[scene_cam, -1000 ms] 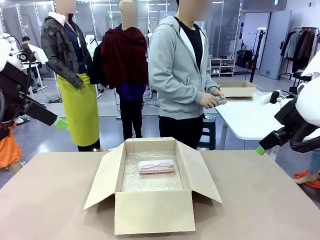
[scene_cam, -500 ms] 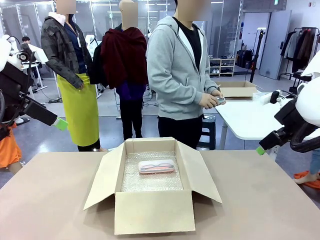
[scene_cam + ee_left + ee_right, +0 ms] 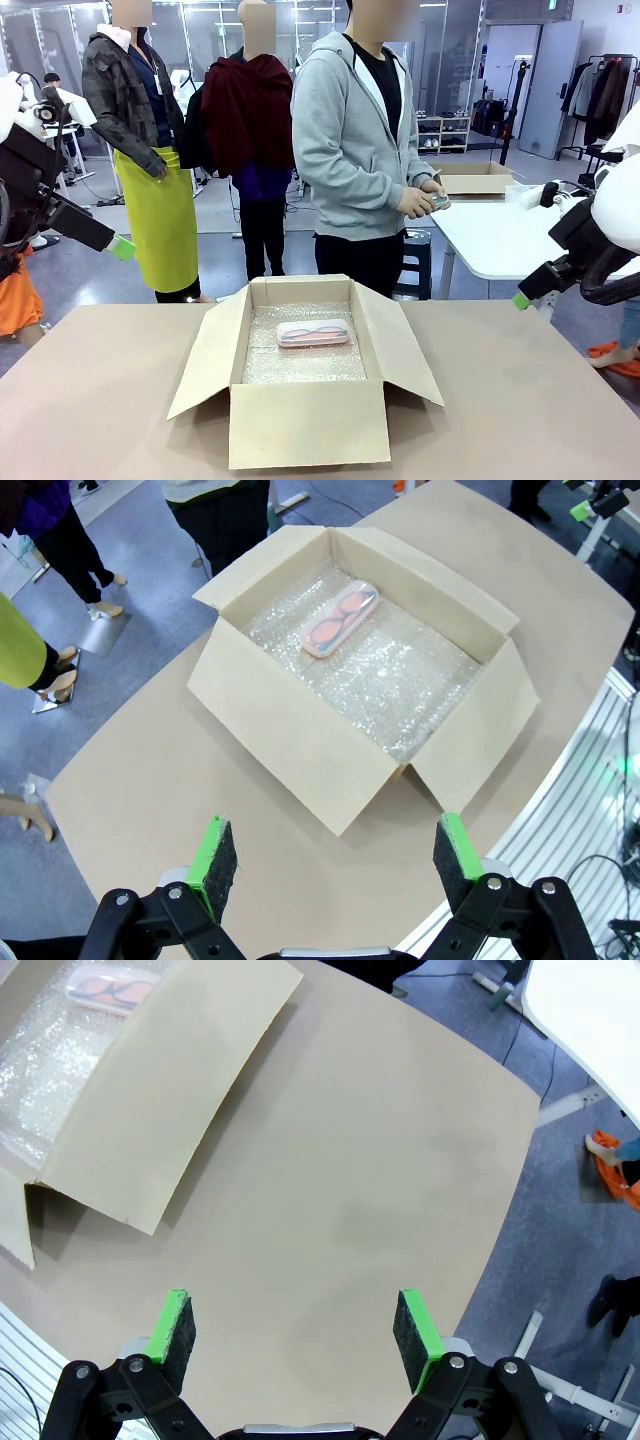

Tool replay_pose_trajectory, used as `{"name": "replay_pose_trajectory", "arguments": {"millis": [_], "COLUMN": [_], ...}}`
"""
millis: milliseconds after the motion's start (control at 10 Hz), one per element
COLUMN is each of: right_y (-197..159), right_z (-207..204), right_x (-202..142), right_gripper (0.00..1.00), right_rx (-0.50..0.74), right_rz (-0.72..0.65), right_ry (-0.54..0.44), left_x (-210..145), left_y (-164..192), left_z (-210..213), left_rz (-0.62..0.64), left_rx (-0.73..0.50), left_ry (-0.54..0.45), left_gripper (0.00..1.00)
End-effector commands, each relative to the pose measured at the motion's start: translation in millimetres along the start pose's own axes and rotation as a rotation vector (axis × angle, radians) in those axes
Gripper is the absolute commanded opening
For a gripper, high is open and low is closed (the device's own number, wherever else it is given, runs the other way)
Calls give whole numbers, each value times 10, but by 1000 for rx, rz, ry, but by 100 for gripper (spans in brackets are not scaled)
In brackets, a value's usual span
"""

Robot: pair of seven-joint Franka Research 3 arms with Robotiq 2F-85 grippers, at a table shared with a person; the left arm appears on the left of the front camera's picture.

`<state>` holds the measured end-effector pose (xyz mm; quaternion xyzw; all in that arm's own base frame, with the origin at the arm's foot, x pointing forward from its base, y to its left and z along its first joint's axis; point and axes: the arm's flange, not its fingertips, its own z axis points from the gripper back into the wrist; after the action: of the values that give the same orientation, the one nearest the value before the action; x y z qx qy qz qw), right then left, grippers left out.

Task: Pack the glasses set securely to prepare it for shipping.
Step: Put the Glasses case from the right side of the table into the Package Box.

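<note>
The left hand (image 3: 333,832) is shown wide open at the bottom of the left wrist view, and nothing is held between its green pads (image 3: 215,858). The right hand (image 3: 294,1305) is likewise spread wide and empty at the bottom of the right wrist view, above bare tabletop (image 3: 380,1180). In the front view both hands are kept at the frame's left and right edges, well apart from the cardboard box (image 3: 308,425). The box is placed in the lower middle of the frame with all its flaps folded outward. Its floor is lined with bubble wrap (image 3: 300,368). The pale pink glasses case (image 3: 313,333) is laid flat on that wrap, near the box's far wall. A small pale object (image 3: 440,201) is held in the person's hands (image 3: 418,200) at right of centre; it is too small to be identified.
</note>
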<state>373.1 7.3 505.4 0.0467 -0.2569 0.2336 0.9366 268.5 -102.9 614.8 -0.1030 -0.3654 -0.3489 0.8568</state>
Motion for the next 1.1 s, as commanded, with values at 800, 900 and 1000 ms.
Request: {"name": "replay_pose_trajectory", "arguments": {"millis": [800, 900, 1000], "right_y": [-5, -5, -5], "right_z": [-3, -3, -3], "right_x": [-9, -9, -9], "right_gripper": [100, 100, 100], "right_rx": [2, 2, 2], "right_rz": [2, 2, 2], "right_ry": [4, 4, 4], "left_x": [-2, -2, -2], "left_y": [12, 12, 12], "left_z": [14, 14, 14], "left_rz": [-3, -3, -3], "left_rx": [-5, -5, -5], "left_ry": [-5, -5, -5], "left_gripper": [100, 100, 100]}}
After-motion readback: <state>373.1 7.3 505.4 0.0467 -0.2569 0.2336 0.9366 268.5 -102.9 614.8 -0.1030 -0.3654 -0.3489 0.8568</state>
